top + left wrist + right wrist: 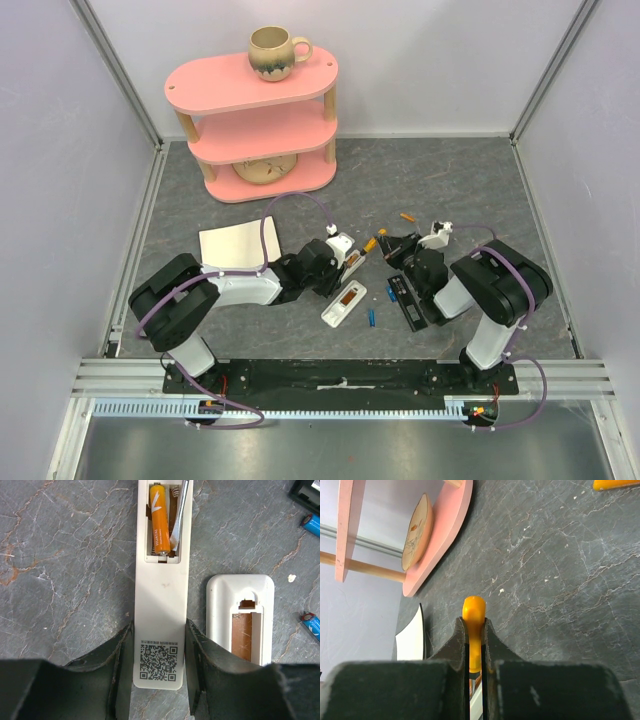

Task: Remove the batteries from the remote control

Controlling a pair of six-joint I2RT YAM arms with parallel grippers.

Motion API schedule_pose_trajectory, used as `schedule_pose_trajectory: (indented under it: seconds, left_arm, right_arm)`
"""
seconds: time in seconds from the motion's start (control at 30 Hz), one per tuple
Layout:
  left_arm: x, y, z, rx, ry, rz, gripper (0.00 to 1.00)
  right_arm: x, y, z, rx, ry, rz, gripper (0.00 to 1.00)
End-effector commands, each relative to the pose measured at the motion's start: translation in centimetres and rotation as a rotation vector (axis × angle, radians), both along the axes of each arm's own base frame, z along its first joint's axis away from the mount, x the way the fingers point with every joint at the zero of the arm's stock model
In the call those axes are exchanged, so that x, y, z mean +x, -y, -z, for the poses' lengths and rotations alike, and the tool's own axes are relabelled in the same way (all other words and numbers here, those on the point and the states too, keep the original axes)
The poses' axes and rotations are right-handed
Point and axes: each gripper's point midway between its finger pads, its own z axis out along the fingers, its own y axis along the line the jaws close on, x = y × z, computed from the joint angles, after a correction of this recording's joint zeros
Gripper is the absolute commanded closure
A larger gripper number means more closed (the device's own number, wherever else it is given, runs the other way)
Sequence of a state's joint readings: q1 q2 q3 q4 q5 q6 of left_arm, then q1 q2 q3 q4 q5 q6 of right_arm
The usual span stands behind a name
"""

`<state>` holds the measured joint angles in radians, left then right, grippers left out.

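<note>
Grey marbled tabletop [65, 555]: left pincer [160, 630] tight around a white remote [160, 587], right pincer [475, 624] tight on the orange-handled screwdriver [474, 609].

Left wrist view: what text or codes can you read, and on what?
"HUATAI": along the orange battery in the open compartment of the middle white remote.
A QR code on that remote's back; the print line above it is too small to read.
Markings on the blue batteries at the right edge: too blurred to read.
</note>
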<state>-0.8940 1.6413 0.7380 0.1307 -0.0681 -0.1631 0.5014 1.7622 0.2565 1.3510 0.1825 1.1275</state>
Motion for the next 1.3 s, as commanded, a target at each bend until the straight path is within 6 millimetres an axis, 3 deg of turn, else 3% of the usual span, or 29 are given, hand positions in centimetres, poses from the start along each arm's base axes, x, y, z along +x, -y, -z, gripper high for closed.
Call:
schedule_pose_trajectory:
  seconds: [0.0,0.37,0.4,0.43,0.5,0.53,0.67,0.73,0.77,0.83,1.1,1.27]
  left_arm:
    - [-2.0,-2.0,2.3,0.066,-0.097,-0.019,0.98]
    - [-1.8,-2.1,1.2,0.049,-0.075,-0.027,0.95]
    - [-1.7,-2.0,0.8,0.043,-0.069,-0.028,0.9]
    - [-1.6,-1.9,0.3,0.036,-0.063,-0.027,0.75]
    - [-1.4,-1.4,-1.0,0.004,-0.048,-0.019,0.62]
    - [-1.2,-0.9,-1.7,-0.014,-0.039,-0.013,0.47]
    - [-0.9,0.2,-4.3,-0.076,-0.012,0.006,0.3]
    - [-0.8,0.6,-5.7,-0.109,0.007,0.019,0.23]
    - [-0.6,0.7,-6.1,-0.118,0.015,0.02,0.22]
    - [-0.3,0.8,-7.0,-0.138,0.035,0.018,0.19]
    - [0.2,0.6,-6.5,-0.221,-0.026,0.043,0.2]
    - [-0.3,1.9,-10.7,-0.394,0.016,0.14,0.19]
  right_arm:
    - [1.7,0.3,-6.0,0.08,0.21,0.057,1.0]
    - [1.8,-0.1,-9.1,0.09,0.289,0.037,1.0]
    - [1.5,-0.4,-9.2,0.08,0.294,0.014,1.0]
    - [1.3,-0.4,-9.5,0.063,0.303,0.003,1.0]
    - [1.0,-0.6,-10.4,0.042,0.317,-0.016,1.0]
    - [0.8,-0.6,-10.6,0.02,0.327,-0.028,1.0]
    - [-0.2,-0.5,-12.6,-0.034,0.37,-0.052,1.0]
    - [-0.5,-0.7,-12.1,-0.079,0.349,-0.082,1.0]
    - [-0.7,-0.6,-12.9,-0.097,0.372,-0.085,1.0]
    - [-1.0,-0.5,-12.5,-0.13,0.358,-0.096,1.0]
    - [-2.3,-0.4,-12.8,-0.179,0.368,-0.136,1.0]
    - [-3.4,-2.6,-14.5,-0.148,0.43,-0.269,1.0]
